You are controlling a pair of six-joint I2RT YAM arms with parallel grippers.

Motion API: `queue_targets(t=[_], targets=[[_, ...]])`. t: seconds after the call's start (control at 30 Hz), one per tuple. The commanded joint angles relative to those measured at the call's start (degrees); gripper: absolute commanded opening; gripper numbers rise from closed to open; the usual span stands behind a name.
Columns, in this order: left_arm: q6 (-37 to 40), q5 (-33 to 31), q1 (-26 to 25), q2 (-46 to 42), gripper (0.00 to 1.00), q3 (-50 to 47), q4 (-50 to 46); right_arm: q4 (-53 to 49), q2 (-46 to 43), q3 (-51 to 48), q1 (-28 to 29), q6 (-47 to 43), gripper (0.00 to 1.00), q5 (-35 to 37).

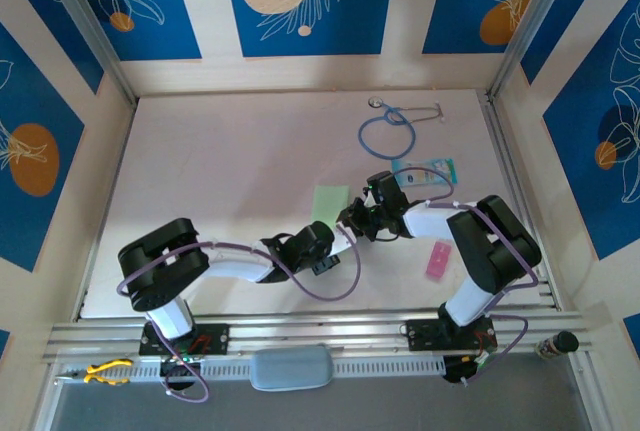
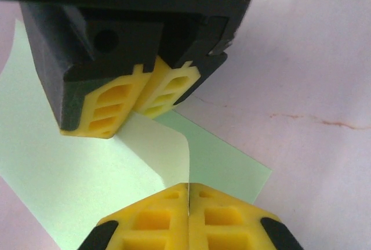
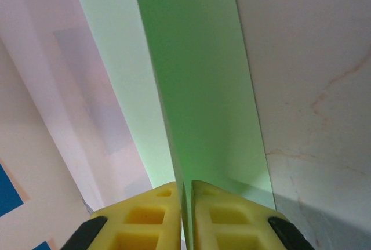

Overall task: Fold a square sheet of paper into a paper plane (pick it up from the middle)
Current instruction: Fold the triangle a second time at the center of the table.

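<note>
Left wrist view: the left gripper (image 2: 189, 218) has its yellow fingers squeezed together on the near edge of the green paper (image 2: 64, 169), which curls up into them. Just ahead, the right gripper (image 2: 138, 108) seems about to pinch the same paper. Its own camera shows it still part open around the paper's edge, just above the table (image 3: 313, 58).

White-black arms (image 1: 235, 269), purple cables (image 1: 325, 297)

Close ahead of left claw (image 2: 188, 218): right claw (image 2: 141, 104), green sheet (image 2: 69, 163) bridging gap; no passage there. Open table (image 1: 220, 161) off its left. Beyond right claw: card (image 1: 425, 173), stethoscope (image 1: 405, 117). Pink strip (image 1: 438, 260) behind it, rightward.
</note>
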Motion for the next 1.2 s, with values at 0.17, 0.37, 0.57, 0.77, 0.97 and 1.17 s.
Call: queue_targets(t=[0.17, 0.37, 0.57, 0.77, 0.97, 1.17], targets=[[-7.41, 1.85, 0.63, -2.61, 0.0, 4.08, -7.06, -8.91, -5.83, 0.67, -1.65, -5.65, 0.26, 2.44], [-17.9, 11.26, 5.42, -2.41, 0.0, 7.74, -14.02, -16.54, -13.01, -1.12, -5.18, -9.88, 0.31, 5.29], [-26.52, 20.08, 8.67, -1.36, 0.0, 9.13, -13.72, -20.68, -19.83, -3.63, -6.32, -11.62, 0.24, 7.03], [-31.24, 24.14, 8.62, -0.12, 0.0, 10.01, -12.62, -15.86, -20.34, -7.04, -3.6, -9.47, 0.04, 4.34], [-33.2, 24.52, 8.6, 0.58, 0.0, 10.56, -12.12, -12.48, -18.39, -8.48, 1.59, -5.89, 0.0, 8.16], [-33.89, 24.48, 8.64, 0.68, 0.0, 10.34, -11.67, -7.92, -15.88, -9.02, 3.01, -4.65, 0.0, 7.35]])
